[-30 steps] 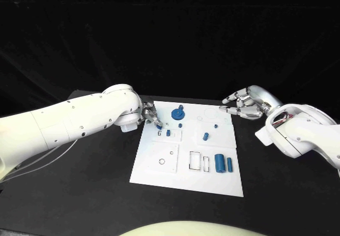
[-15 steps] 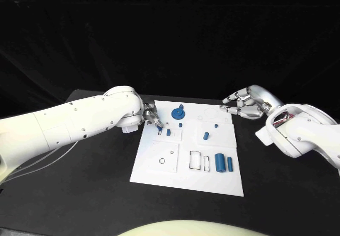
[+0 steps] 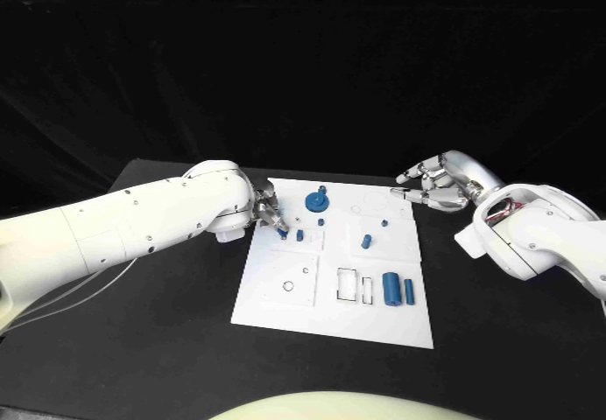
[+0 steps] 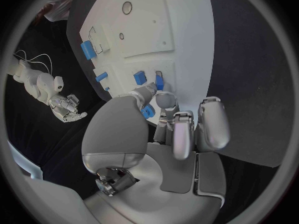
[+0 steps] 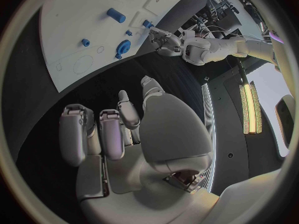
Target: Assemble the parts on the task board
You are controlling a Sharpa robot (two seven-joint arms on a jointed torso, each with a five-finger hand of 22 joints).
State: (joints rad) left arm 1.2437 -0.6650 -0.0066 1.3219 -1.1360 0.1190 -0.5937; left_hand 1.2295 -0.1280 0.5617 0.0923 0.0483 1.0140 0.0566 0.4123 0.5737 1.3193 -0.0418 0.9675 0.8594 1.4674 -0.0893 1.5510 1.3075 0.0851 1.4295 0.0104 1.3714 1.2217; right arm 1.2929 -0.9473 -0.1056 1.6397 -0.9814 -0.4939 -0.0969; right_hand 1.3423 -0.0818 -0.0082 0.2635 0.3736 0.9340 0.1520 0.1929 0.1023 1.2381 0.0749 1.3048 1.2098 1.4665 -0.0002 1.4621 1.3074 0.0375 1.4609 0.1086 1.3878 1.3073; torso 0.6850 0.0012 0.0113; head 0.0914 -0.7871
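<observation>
Premises: a robotics lab. Evidence: black-draped surface (image 3: 151, 350) and black backdrop (image 3: 303, 79), white task board (image 3: 291, 306), and a ceiling light strip (image 5: 251, 108).

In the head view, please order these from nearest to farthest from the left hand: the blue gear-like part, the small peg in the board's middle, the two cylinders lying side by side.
From the left hand:
1. Blue gear-like part, near the board's far edge.
2. Small peg, mid-board.
3. Two cylinders, on the board's right side, nearer the robot.
</observation>
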